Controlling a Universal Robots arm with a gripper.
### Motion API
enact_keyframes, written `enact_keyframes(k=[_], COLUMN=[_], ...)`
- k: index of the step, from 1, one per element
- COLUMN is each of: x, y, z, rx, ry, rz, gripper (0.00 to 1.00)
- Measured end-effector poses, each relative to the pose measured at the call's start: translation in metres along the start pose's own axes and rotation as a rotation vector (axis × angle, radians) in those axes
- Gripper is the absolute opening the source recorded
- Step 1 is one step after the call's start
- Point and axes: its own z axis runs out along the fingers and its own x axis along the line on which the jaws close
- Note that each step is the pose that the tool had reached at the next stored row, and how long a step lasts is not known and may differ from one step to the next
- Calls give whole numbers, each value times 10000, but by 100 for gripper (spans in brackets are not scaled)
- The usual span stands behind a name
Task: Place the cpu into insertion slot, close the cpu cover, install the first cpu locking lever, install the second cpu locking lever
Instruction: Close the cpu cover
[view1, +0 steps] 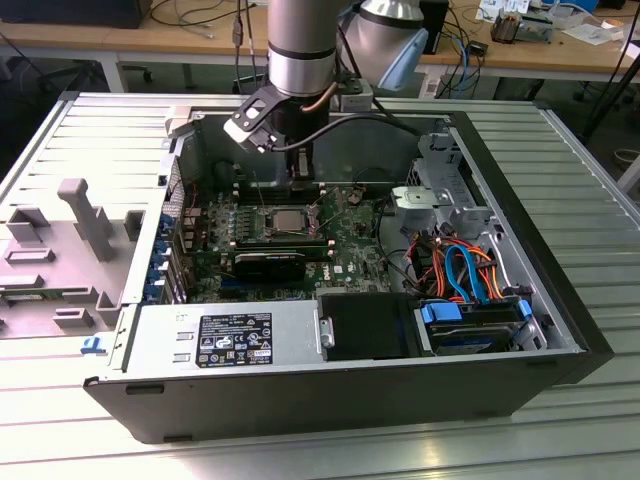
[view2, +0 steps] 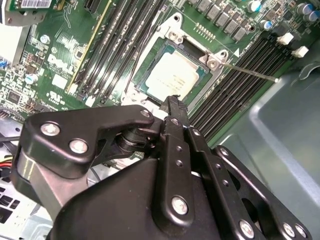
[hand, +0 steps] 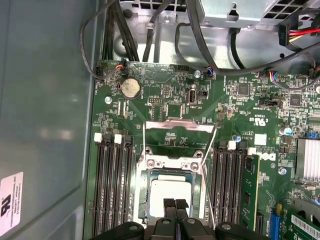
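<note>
The cpu (hand: 172, 192), a flat square chip with a silvery top, lies seated in the insertion slot (hand: 145, 200) on the green board; it is also seen as the cpu (view2: 172, 80) and the cpu (view1: 285, 218). The cpu cover (hand: 178, 125) stands swung open away from the slot, with board showing through its window. Two thin wire levers (hand: 144, 145) (hand: 212, 150) are raised beside it; one lever (view2: 250, 72) sticks out over the memory slots. My gripper (hand: 175, 204) hovers just above the chip's near edge, shut with nothing between its fingers; the gripper (view2: 173, 102) and the gripper (view1: 300, 185) show the same stance.
Long black memory slots (hand: 114, 190) (hand: 232, 185) flank the socket on both sides. A coin cell (hand: 130, 87) and black cables (hand: 150, 35) lie beyond the cover. The grey case wall (hand: 45, 100) stands close by. The power supply (view1: 225, 340) and drive cage (view1: 465, 270) fill the case front.
</note>
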Motion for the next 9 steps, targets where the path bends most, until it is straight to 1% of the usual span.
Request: enact_keyframes(k=[3, 6, 9], x=[-2, -5, -8], y=[20, 66, 94], z=[0, -1, -2], rx=[4, 13, 21], ry=[-1, 1, 1], rz=[0, 1, 0], gripper=[11, 11, 11])
